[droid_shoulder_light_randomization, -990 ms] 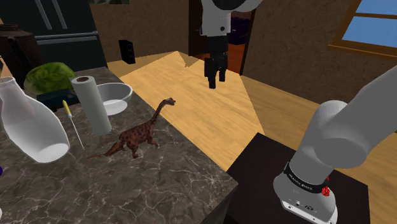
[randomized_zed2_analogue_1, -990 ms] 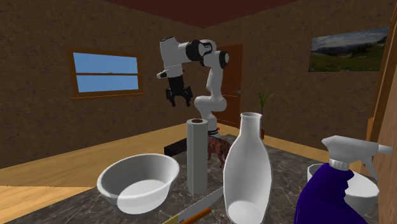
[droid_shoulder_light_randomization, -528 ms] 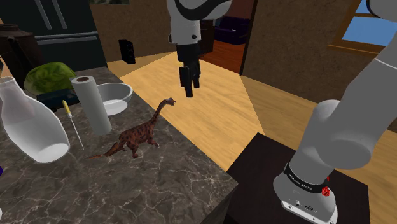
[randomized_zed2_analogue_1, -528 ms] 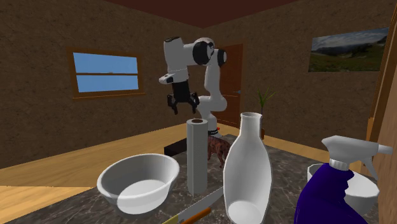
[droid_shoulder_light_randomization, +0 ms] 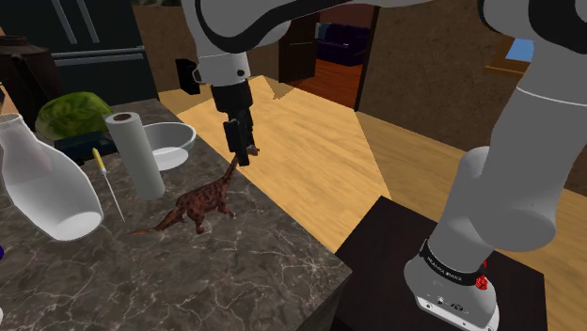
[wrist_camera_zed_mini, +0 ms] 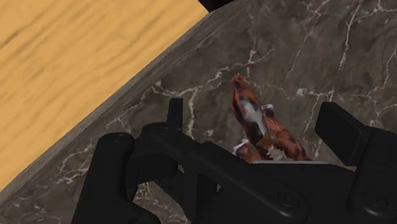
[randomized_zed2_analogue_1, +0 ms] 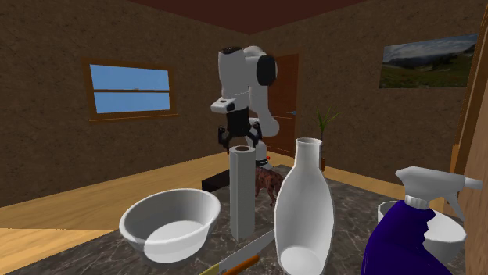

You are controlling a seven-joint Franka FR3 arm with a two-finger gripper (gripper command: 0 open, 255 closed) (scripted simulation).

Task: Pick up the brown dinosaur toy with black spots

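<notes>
The brown dinosaur toy with dark spots stands on the dark marble counter, its long neck rising toward the counter's floor-side edge. My black gripper hangs just above the toy's head, hiding it in the shoulder view. In the wrist view the toy lies below and between the two fingers, which stand apart and touch nothing; the gripper is open. In the second exterior view the gripper hovers behind the paper roll, and part of the toy peeks out beside that roll.
A paper towel roll, a white bowl, a white bottle, a green lettuce and a yellow-handled knife crowd the shoulder view's left. A purple spray bottle stands close to the second camera. The counter edge drops to wood floor.
The arm has swung toward the shoulder view's left and come down, from over the floor to just above the dinosaur's head. The toy has not moved.
</notes>
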